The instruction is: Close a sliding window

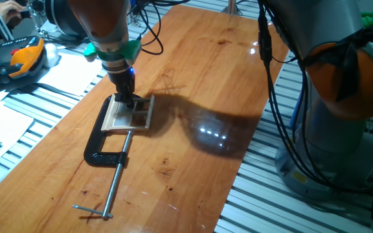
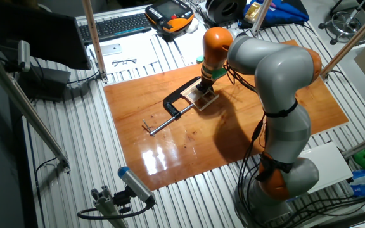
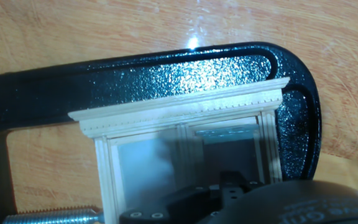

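Observation:
The sliding window point(image 1: 135, 115) is a small pale-wood frame lying flat on the wooden table, held in the jaw of a black C-clamp point(image 1: 102, 147). My gripper point(image 1: 127, 98) points straight down onto its middle, fingers together, tips touching the frame near the panes. In the hand view the window point(image 3: 179, 111) fills the centre with its moulded top rail against the clamp point(image 3: 166, 71). Two panes show below the rail, the right one with a sash bar across it. The gripper point(image 3: 229, 184) covers the window's lower part. From the other fixed view, the gripper point(image 2: 204, 87) stands over the window point(image 2: 206, 98).
The clamp's long steel screw point(image 1: 116, 173) runs toward the table's front edge, ending in a cross handle point(image 1: 93, 211). My arm's base point(image 1: 342, 97) stands at the right. A teach pendant point(image 1: 18, 58) and papers lie beyond the table's left edge.

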`<action>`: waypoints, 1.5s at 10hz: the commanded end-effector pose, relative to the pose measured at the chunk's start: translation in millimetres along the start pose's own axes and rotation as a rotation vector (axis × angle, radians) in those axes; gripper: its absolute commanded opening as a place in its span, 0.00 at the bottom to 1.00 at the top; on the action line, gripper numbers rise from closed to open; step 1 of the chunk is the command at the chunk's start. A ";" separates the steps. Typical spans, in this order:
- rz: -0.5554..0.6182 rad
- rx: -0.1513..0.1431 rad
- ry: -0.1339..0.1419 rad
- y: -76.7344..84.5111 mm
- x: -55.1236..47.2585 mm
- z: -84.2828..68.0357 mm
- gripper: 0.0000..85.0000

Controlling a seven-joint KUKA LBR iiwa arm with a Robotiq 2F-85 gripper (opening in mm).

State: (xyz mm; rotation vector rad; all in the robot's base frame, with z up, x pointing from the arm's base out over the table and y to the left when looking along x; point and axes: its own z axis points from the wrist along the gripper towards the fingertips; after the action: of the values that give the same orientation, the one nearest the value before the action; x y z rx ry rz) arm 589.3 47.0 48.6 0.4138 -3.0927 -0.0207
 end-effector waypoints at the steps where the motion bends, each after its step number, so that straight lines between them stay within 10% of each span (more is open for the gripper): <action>1: 0.000 0.000 -0.002 0.3 -0.3 0.5 0.00; 15: 0.007 -0.010 -0.004 1.8 3.1 0.5 0.00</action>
State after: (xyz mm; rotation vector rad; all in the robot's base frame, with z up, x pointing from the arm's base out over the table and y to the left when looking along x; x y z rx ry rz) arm 585.8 47.9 47.9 0.4028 -3.0976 -0.0365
